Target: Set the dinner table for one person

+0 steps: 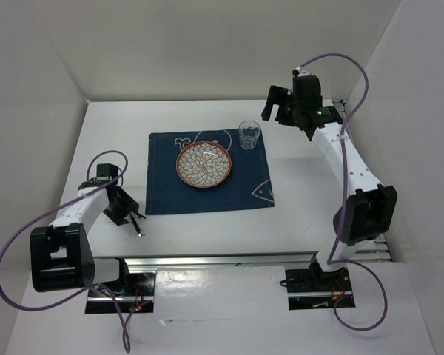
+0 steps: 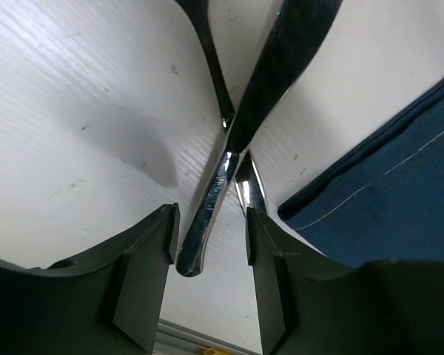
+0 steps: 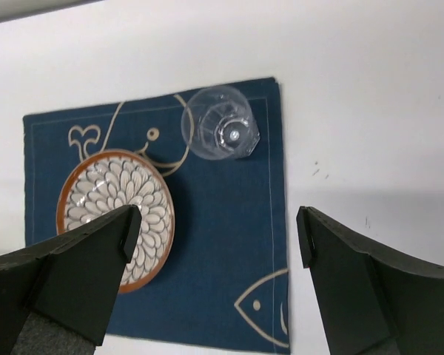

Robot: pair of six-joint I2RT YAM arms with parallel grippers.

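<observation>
The table (image 1: 207, 229) is filling the middle of the top view, walled in white on three sides, with a metal rail (image 1: 222, 260) running along its lower edge. It is looking hard, flat and matte, a fixed surface that is not meant to be lifted. Anything set on it is likely going to slide rather than sink in. What needs grasping is the cutlery (image 2: 274, 66) lying on the bare table at the left of the top view, just beside the left edge of the placemat (image 1: 177, 196). These pieces are looking thin, stiff, polished and probably slippery. They are lying flat against the table, so the slim handles near the crossing point are probably the best place to pinch. Which kinds of cutlery they are is not showing.

The left claw (image 2: 211, 244) is straddling the handle ends, with its jaws standing part-way apart. Whether it is already pinching them I cannot tell. The right claw (image 3: 216, 229) is hanging high at the upper right of the top view, spread wide and carrying nothing.

Counting: one placemat, one patterned plate (image 1: 204, 164) sitting on it, and one clear glass (image 1: 249, 134) standing upright at the mat's upper right corner. The glass is looking light and breakable. There are also two crossed pieces of cutlery, and two arms.
</observation>
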